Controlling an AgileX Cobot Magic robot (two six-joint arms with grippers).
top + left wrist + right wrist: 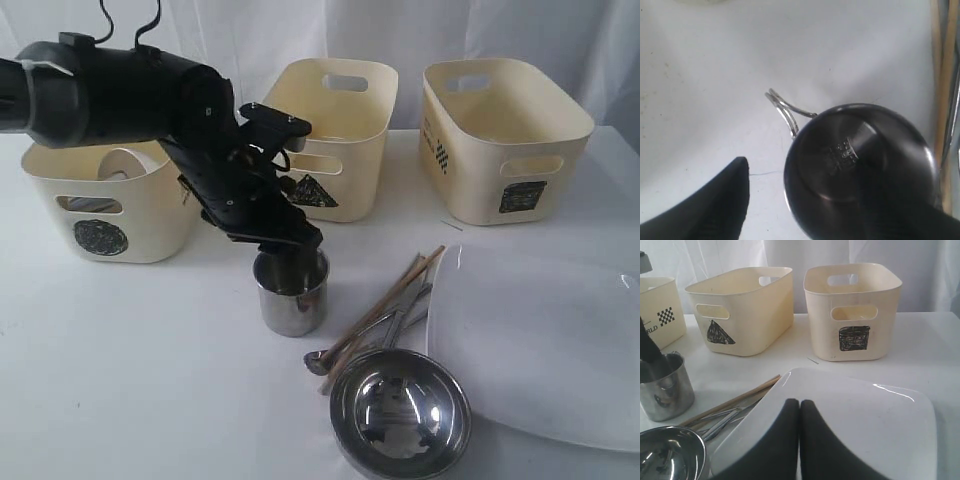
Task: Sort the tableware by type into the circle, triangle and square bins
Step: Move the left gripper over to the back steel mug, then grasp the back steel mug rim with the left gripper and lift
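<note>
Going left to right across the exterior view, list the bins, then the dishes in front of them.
Bins: circle bin → triangle bin → square bin. Dishes: steel mug → steel bowl → white plate.

A white table (120,380) stands before a pale curtain (410,30).

Polished steel mug (292,295), wooden chopsticks (385,300), glossy plate (540,350)
</note>
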